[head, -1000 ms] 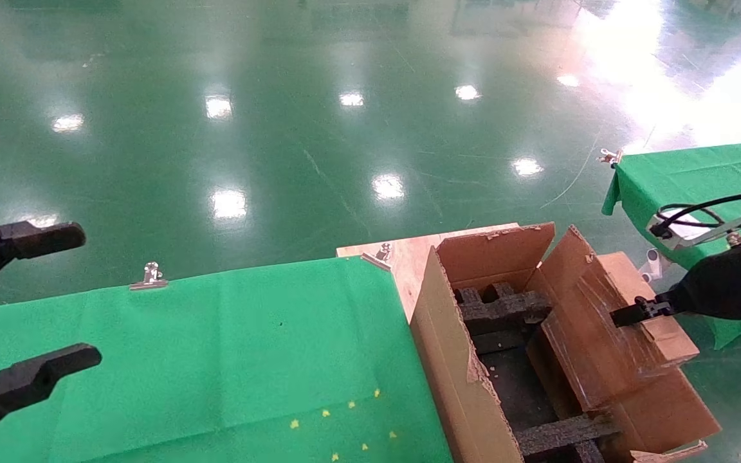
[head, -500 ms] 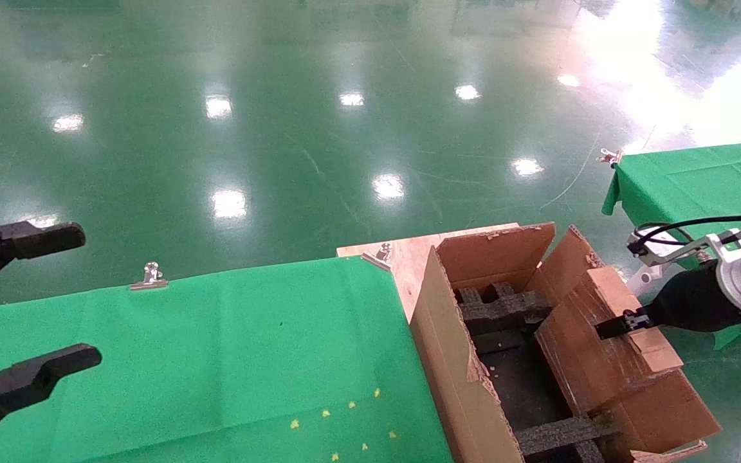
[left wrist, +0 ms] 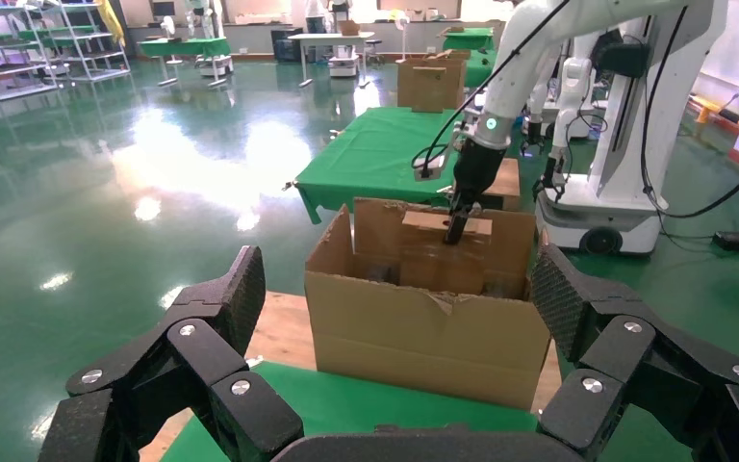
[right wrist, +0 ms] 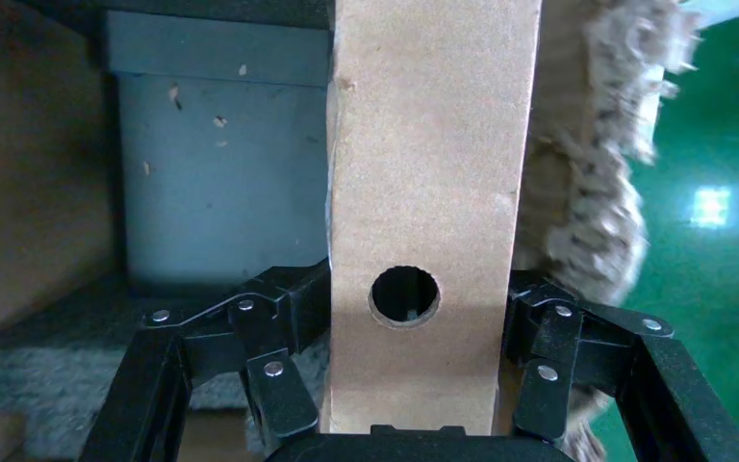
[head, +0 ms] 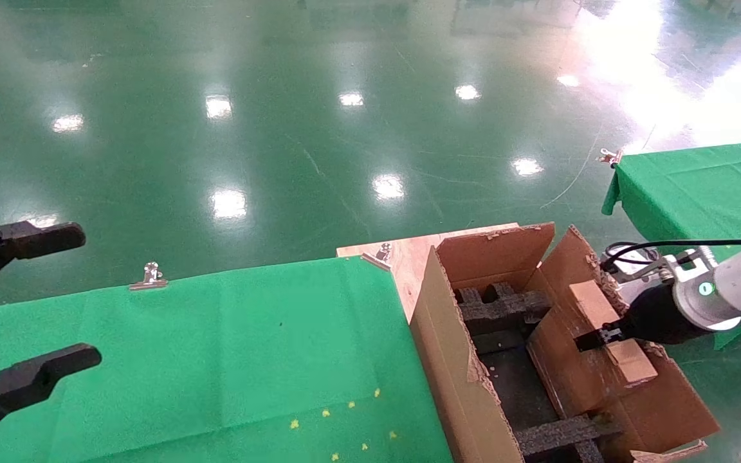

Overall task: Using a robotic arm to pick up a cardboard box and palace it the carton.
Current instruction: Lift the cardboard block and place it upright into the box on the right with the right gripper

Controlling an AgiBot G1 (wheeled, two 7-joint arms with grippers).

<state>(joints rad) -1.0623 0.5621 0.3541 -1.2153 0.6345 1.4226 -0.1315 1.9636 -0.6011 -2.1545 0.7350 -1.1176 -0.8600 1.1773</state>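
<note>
Glossy green floor, green-draped table; right gripper [head: 592, 337] clamps small brown taped cardboard box [head: 608, 334] edge-on (narrow-faced, to slot) over large torn-flap corrugated carton [head: 460, 386]; left gripper [head: 29, 305] parked, jaws apart.

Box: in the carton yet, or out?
Partly in. The box stands on edge, lower part below the carton rim, top above it, clamped by the right tool. Whether it rests inside: cannot tell.

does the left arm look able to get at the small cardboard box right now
Probably not. The left gripper hangs open over the green table, and the cardboard box is already clamped by the right gripper at the carton.
</note>
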